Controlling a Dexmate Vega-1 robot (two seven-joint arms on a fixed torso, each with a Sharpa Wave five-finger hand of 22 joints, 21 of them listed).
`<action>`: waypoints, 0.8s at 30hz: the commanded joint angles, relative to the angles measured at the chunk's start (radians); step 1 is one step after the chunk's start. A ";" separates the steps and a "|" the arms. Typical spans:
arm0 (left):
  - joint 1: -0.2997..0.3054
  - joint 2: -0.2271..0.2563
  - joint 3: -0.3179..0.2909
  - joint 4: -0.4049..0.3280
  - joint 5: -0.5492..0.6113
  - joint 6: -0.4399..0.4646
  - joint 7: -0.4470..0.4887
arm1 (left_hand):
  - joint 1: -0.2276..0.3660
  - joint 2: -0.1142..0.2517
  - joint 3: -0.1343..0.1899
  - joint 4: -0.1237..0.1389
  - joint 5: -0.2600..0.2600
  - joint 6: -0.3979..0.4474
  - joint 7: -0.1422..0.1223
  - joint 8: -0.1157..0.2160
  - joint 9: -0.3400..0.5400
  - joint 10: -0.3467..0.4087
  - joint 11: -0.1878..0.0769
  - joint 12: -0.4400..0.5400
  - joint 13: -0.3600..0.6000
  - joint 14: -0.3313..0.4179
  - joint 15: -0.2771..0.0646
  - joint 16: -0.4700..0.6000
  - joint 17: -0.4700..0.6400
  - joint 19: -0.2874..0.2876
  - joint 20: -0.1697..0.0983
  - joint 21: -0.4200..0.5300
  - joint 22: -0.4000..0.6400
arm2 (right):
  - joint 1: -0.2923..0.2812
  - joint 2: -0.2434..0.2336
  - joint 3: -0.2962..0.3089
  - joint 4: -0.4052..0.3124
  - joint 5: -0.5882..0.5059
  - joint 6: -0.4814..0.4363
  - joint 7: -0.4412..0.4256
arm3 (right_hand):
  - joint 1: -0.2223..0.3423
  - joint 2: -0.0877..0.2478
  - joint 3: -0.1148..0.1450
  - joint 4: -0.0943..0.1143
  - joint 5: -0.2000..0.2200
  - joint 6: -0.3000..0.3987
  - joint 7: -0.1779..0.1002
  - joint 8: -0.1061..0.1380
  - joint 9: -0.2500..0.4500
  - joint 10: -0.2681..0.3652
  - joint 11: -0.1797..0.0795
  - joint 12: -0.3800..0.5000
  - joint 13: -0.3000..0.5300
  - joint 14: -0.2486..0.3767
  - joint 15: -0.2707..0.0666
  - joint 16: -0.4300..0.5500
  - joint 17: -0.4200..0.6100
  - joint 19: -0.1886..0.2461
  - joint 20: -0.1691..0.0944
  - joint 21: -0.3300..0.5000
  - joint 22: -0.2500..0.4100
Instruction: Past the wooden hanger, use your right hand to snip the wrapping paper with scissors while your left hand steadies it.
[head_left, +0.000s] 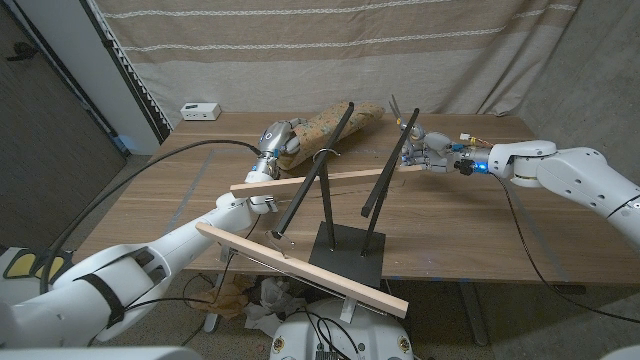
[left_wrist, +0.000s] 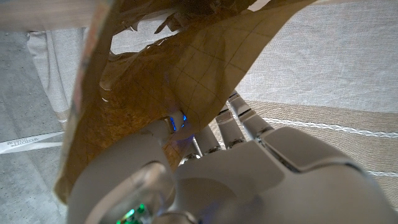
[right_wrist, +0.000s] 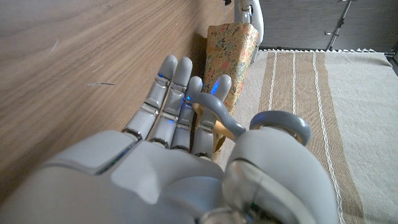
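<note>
Wrapping paper held up at the far side of the surface, scissors brought to its right end.

We see the wrapping paper (head_left: 335, 122) beyond the wooden hanger (head_left: 318, 182), lying toward the far edge of the surface (head_left: 180, 170); the left robot hand (head_left: 280, 138) grips its left end, which we judge keeps the sheet raised and taut for cutting. The right robot hand (head_left: 425, 148) holds the scissors (head_left: 400, 112) just right of the paper's right end, blades pointing up and away, apparently lined up for a snip not yet made. The head view gives us this layout. The left wrist view shows the paper (left_wrist: 186, 68) draped over the fingers (left_wrist: 239, 121), with a ragged edge. The right wrist view shows the loops of a grey scissor handle (right_wrist: 214, 115) around a finger and the thumb, with the patterned paper (right_wrist: 231, 56) just ahead.
</note>
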 joint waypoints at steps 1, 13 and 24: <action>0.009 0.006 -0.001 -0.010 0.009 0.011 -0.003 | 0.004 -0.001 0.009 0.000 0.007 -0.005 -0.002 0.013 0.010 0.005 0.001 0.006 0.004 0.010 -0.170 -0.002 0.005 0.000 -0.042 0.012 0.004 | 0.036 -0.015 -0.032 0.028 -0.036 0.003 0.102 | -0.007 0.002 -0.010 0.000 -0.001 -0.063 0.077 -0.018 -0.017 0.091 -0.009 0.178 -0.013 0.006 -0.063 -0.014 -0.007 0.011 0.007 -0.005 0.001; -0.014 -0.008 -0.006 0.029 -0.004 -0.007 0.009 | 0.005 -0.001 0.010 -0.001 0.009 -0.008 -0.002 0.018 0.019 0.000 0.001 0.005 0.006 0.010 -0.171 -0.004 0.005 0.001 -0.043 0.015 0.004 | 0.049 -0.015 -0.067 0.029 -0.053 -0.022 0.147 | -0.015 0.005 -0.020 0.007 -0.006 -0.082 0.090 -0.074 -0.067 0.083 0.005 0.172 -0.043 -0.006 -0.041 -0.055 -0.017 -0.003 0.015 -0.017 -0.001; -0.024 -0.006 -0.011 0.031 0.000 -0.015 0.035 | 0.005 0.000 0.010 -0.001 0.011 -0.010 -0.002 0.024 0.027 -0.004 0.001 0.003 0.008 0.012 -0.171 -0.004 0.006 0.004 -0.044 0.018 0.004 | 0.076 -0.011 -0.094 0.041 -0.073 -0.031 0.195 | -0.018 0.007 -0.026 0.011 -0.009 -0.098 0.096 -0.117 -0.102 0.081 0.018 0.146 -0.098 -0.004 -0.034 -0.084 -0.031 -0.006 0.022 -0.025 -0.001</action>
